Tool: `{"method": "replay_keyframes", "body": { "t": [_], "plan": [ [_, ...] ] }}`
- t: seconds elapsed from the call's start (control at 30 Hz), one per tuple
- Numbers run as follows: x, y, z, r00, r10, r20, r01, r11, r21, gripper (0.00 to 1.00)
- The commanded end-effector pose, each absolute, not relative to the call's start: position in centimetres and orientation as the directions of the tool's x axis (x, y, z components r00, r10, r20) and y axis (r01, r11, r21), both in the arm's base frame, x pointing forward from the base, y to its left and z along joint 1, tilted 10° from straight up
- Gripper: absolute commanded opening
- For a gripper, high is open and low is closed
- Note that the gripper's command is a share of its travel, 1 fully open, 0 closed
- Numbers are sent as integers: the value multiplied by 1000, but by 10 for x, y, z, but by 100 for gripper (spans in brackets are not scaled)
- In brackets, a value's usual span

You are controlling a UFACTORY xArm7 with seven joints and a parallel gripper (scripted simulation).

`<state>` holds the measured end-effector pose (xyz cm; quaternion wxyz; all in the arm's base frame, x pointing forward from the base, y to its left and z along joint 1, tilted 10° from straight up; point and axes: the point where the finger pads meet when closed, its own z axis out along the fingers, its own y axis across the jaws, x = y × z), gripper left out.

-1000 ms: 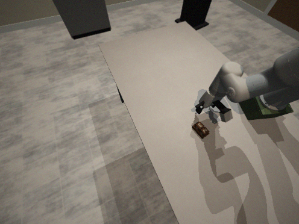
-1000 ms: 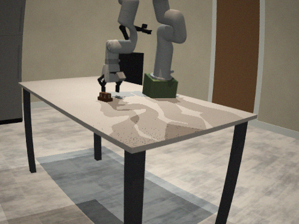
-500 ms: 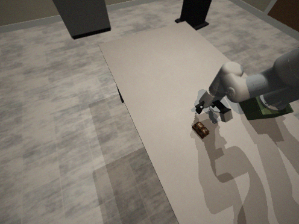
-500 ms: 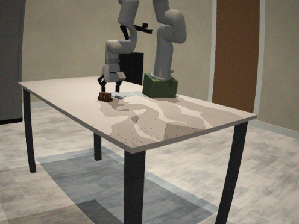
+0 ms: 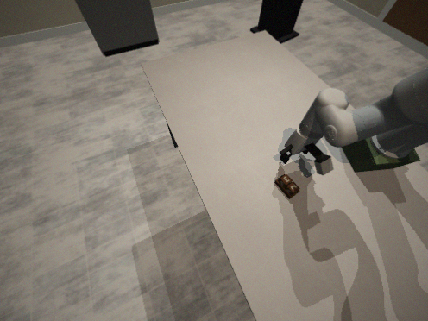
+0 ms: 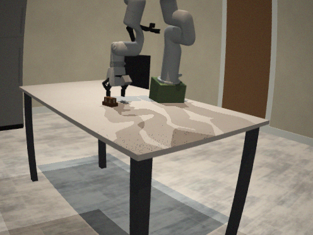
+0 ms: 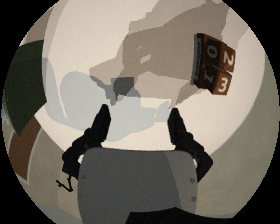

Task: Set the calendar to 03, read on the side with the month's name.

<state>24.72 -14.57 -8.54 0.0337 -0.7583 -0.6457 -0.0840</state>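
Your xArm Gripper [image 5: 298, 155] [image 6: 115, 95] [image 7: 139, 113] is wide open, holding nothing — date not visibly 03; line up over one digit cube [image 5: 293, 188] [image 7: 215, 84] next.

We find the gripper [image 7: 139, 113] open over the table [image 7: 240, 112], nothing between its fingers. Up and to the right, well apart from both fingertips, we note the tray [image 7: 196, 60] with two cubes side by side. The upper cube [image 7: 220, 54] shows 0 and 2, the lower cube [image 7: 215, 82] 1 and 3. We cannot read the tray's lettering. At left we record a green block [image 7: 23, 85].
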Motion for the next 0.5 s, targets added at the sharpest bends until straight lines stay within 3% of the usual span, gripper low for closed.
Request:
{"method": "replay_keyframes", "body": {
  "t": [0.0,0.47],
  "plan": [
    [247,-148,-78,153,974,170,984,-165,60,100],
    [245,-152,-49,153,974,170,984,-165,60,100]
  ]
}}
